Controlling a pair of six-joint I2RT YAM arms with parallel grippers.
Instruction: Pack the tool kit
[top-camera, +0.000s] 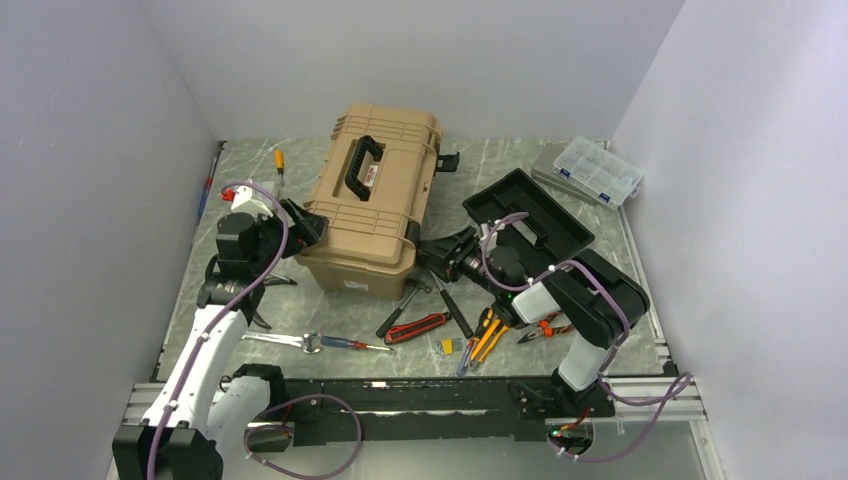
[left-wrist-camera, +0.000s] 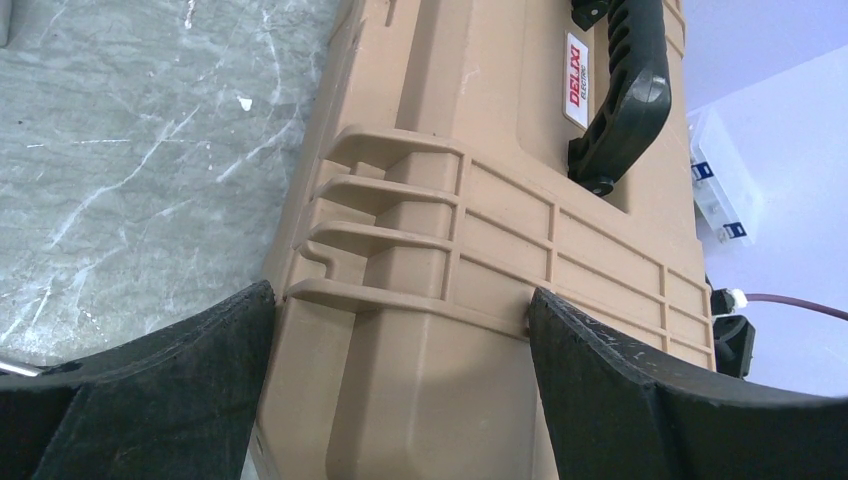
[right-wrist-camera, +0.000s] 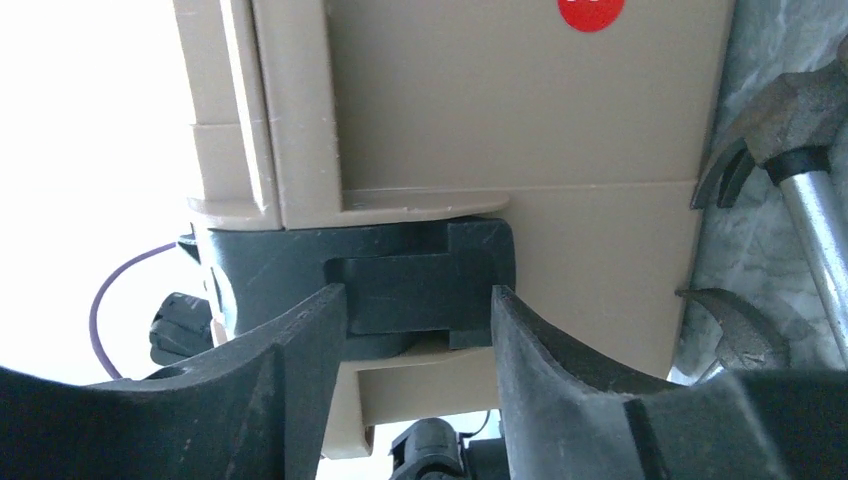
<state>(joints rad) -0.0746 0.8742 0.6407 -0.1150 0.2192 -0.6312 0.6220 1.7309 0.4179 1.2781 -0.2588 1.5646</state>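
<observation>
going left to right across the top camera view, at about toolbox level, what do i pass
left gripper → tan toolbox → right gripper → black insert tray → clear organiser case

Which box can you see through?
The small flat case in the far right corner: its clear lid shows little compartments inside. The big toolbox is solid tan with a black handle.

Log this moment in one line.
toolbox: lid shut | left gripper: open, at toolbox corner | right gripper: closing on latch | tools, tray: outside toolbox
</observation>
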